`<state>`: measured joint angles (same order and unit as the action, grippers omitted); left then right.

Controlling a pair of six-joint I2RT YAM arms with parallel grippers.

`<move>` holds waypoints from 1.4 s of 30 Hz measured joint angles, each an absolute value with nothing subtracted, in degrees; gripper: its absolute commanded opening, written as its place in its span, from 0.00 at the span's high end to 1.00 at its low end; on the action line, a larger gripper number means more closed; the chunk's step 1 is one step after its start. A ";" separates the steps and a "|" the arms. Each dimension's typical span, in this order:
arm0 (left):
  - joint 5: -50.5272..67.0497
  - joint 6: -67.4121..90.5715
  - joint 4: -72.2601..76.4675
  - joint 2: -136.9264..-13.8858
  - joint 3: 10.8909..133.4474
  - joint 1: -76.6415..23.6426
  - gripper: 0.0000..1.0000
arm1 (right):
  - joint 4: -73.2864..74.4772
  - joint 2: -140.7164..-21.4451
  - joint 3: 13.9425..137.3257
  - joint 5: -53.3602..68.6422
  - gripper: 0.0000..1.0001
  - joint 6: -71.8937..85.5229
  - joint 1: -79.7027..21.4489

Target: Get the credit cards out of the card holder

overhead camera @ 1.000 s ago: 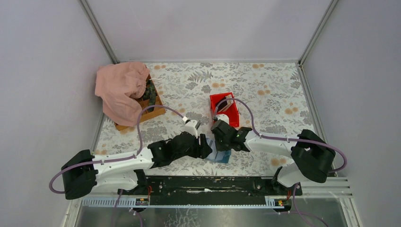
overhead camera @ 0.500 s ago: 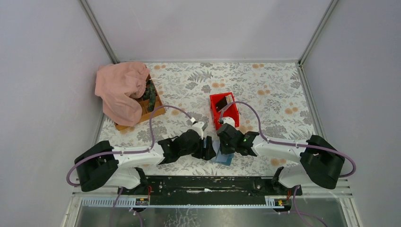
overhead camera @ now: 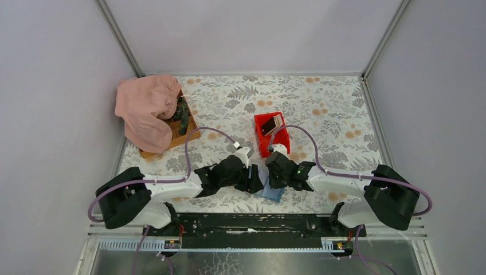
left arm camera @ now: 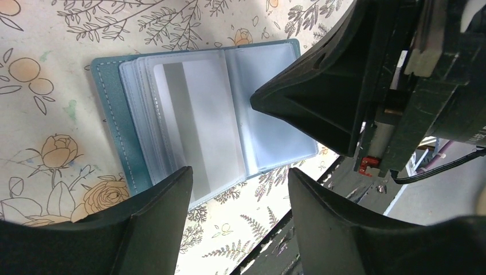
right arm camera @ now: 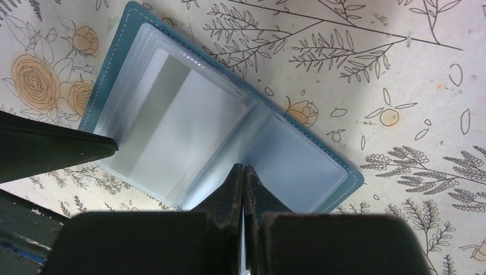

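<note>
The blue card holder (overhead camera: 273, 193) lies open on the table near the front edge, its clear sleeves fanned out (left arm camera: 109, 114) (right arm camera: 312, 166). A white credit card (left arm camera: 195, 126) (right arm camera: 177, 132) with a grey stripe sits in the top left sleeve. My right gripper (right arm camera: 243, 169) (overhead camera: 275, 172) is shut, and its tips rest on the sleeves by the fold. My left gripper (left arm camera: 239, 175) (overhead camera: 255, 179) is open and hovers over the holder's near edge, below the card, touching nothing. Dark and tan cards (overhead camera: 271, 124) lie in the red bin (overhead camera: 265, 140).
A wooden box (overhead camera: 189, 133), half covered by a pink cloth (overhead camera: 146, 109), stands at the back left. The black base rail (overhead camera: 252, 223) runs just in front of the card holder. The two grippers nearly touch over the holder.
The left gripper has slid right, up to the card holder. The right gripper has shifted slightly right and nearer, staying shut on the sleeves.
</note>
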<state>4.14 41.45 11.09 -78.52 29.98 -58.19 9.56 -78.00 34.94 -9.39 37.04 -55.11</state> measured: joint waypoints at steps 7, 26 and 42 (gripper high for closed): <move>4.05 40.95 10.74 -76.20 30.00 -57.63 0.32 | 9.17 -77.71 34.37 -9.39 1.00 37.06 -54.57; 4.14 40.51 10.87 -78.37 30.00 -57.32 0.32 | 8.45 -77.08 33.65 -9.37 1.00 37.04 -54.15; 3.88 40.27 10.44 -78.39 30.00 -56.93 0.32 | 8.25 -76.88 33.45 -9.37 1.00 37.04 -53.93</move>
<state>3.88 40.27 10.44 -78.39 30.00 -56.93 8.25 -76.88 33.45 -9.37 37.04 -53.93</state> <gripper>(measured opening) 0.687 0.011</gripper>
